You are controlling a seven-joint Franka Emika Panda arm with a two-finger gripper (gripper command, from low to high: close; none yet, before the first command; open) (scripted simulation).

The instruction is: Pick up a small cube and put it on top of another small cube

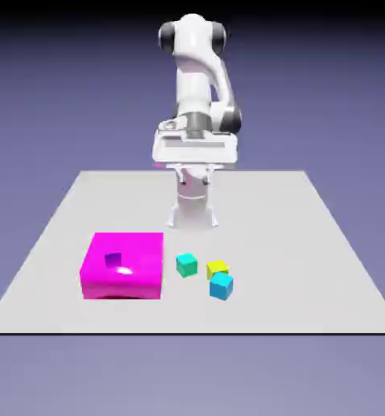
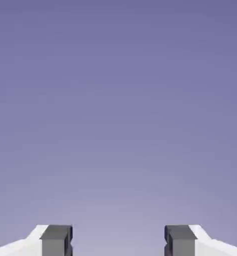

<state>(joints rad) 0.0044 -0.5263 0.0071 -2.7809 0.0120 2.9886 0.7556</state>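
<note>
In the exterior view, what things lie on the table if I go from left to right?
Large magenta block → small teal-green cube → small yellow-green cube and small blue cube, too close together to order.

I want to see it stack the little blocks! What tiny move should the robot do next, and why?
Probably lower the open, empty gripper toward the teal cube. The hand view shows only backdrop, so it isn't near any cube yet, and all three small cubes sit unstacked on the table.
</note>
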